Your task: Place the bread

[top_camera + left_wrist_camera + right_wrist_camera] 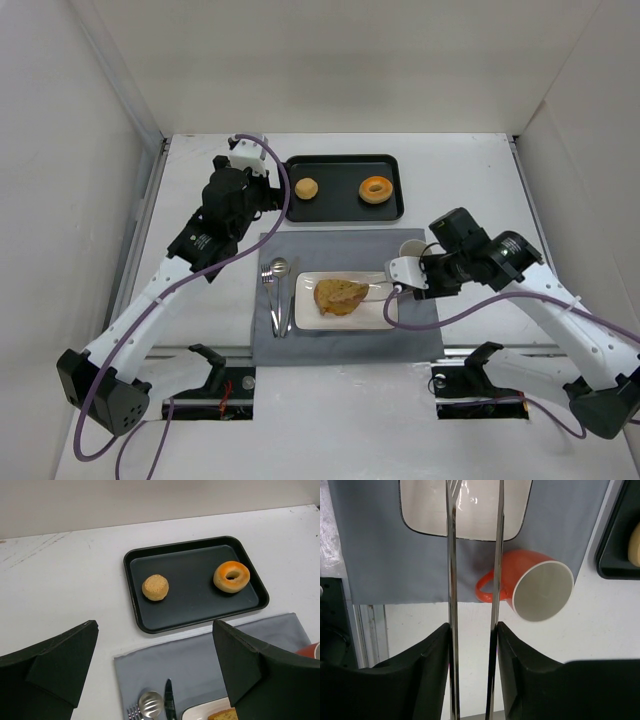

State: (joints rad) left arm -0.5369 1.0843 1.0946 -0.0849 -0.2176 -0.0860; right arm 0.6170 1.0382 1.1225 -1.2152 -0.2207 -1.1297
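Here's your bread (340,297), tilted over the white plate (375,316) in the middle of the grey placemat (420,335), slightly left of the plate's centre. From above it reads as one golden-brown lump, and I can't tell whether it is one slice or two overlapping. Your right end effector (398,283) is pinching a pair of metal tongs (451,580). Its fingers are pressed against both arms, which run parallel with a gap between them. The tips reach over the plate's right side, up to the bread's right end. Whether they touch it, the overhead view won't say, and the wrist view shows only bare plate under the tongs. I'd call this the tail end of the placing step, though I can't tell whether the tongs still grip the bread. The next move, as I judge it, calls for letting go if they do, then a clean pull-back to the right, tips kept apart so nothing drags. Mind the orange mug (540,590) lying right beside the tongs' line. Your left end effector (155,625) hangs spread wide and empty near the black tray (340,190), looking down at the bun (155,587) and the donut (231,576).
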